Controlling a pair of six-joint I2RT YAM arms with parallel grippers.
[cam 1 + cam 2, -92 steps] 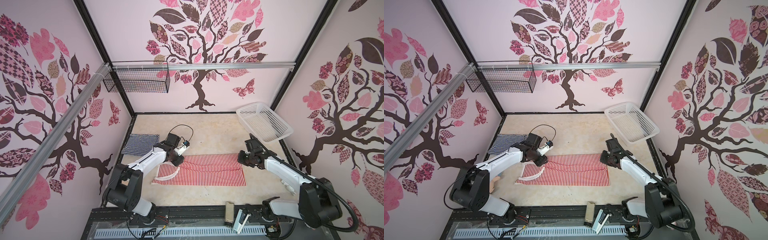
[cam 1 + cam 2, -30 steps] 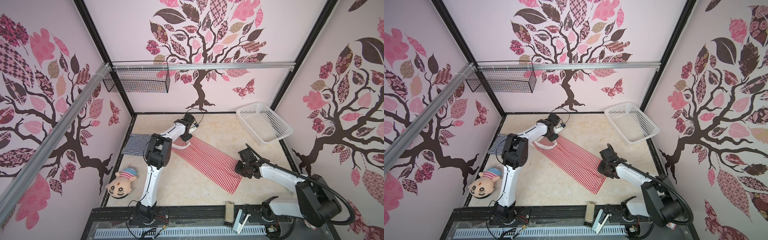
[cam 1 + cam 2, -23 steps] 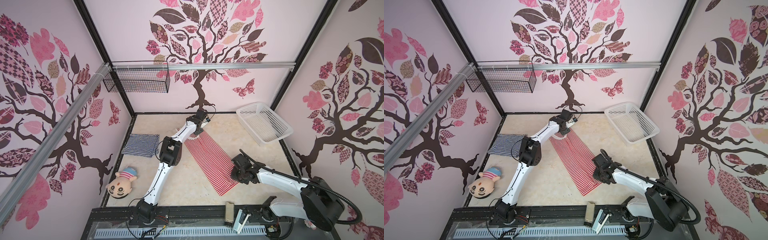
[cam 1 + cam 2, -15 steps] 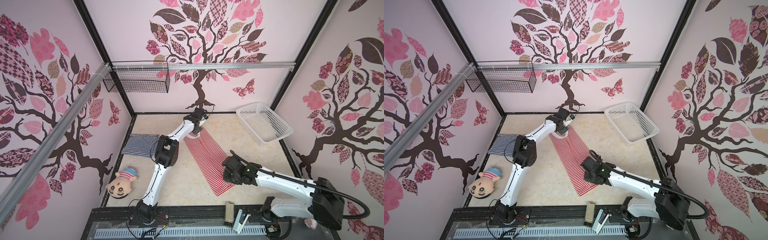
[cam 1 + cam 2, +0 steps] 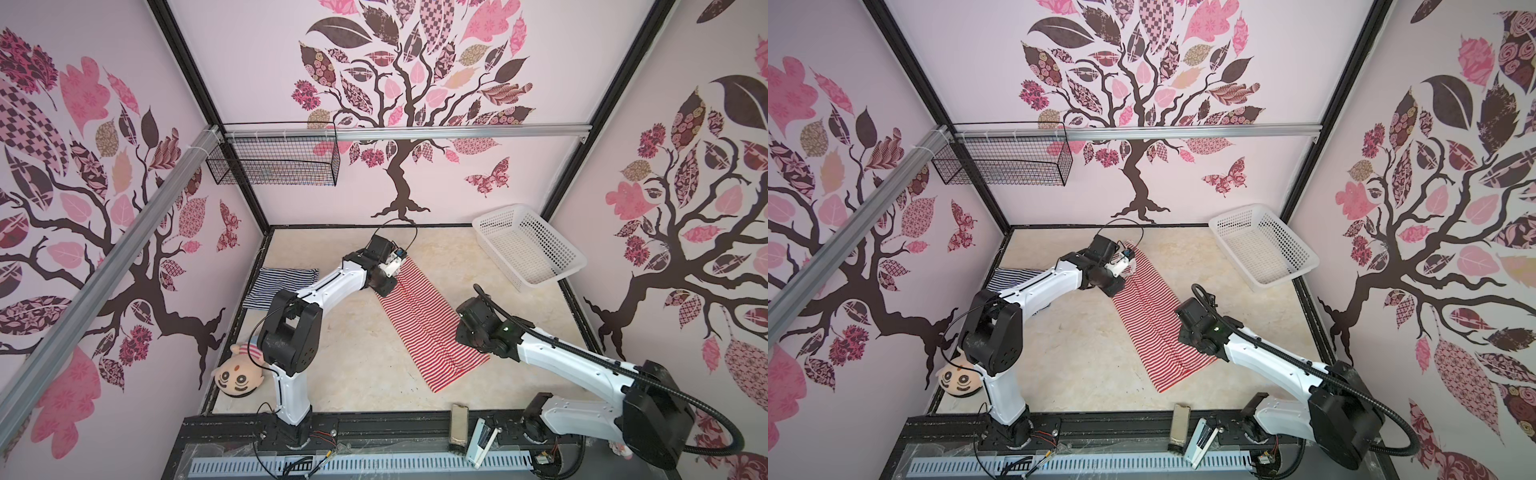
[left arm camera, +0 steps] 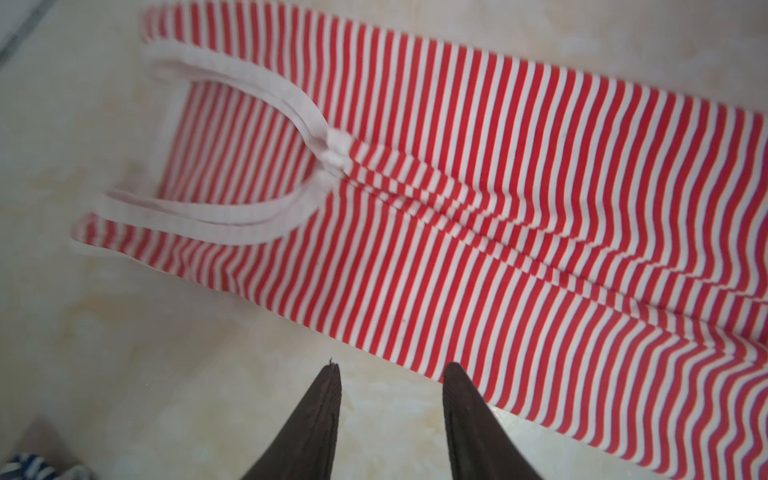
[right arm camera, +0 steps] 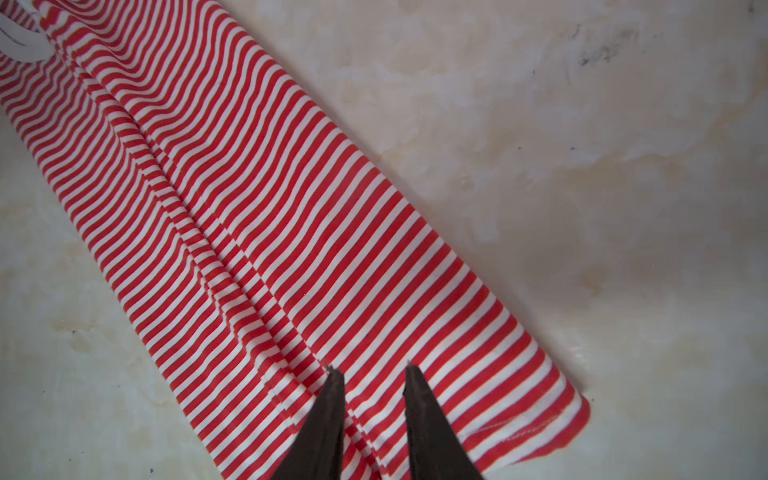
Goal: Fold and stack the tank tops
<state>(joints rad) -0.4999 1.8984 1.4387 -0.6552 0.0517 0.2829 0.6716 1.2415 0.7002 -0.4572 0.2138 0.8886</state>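
Left gripper: fingers seen apart, nothing held, positioned over bare table just beside the strap end of the red-striped tank top. Right gripper: fingers seen slightly apart, positioned over that top's hem end, fabric not clamped. Navy-striped tank top is laid flat, well left of the red one.

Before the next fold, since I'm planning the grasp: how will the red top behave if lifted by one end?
Probably floppy: the red top lies flat with soft lengthwise creases, so it should sag from one grip. Likely light, since it looks thin. The loose straps may dangle or catch.
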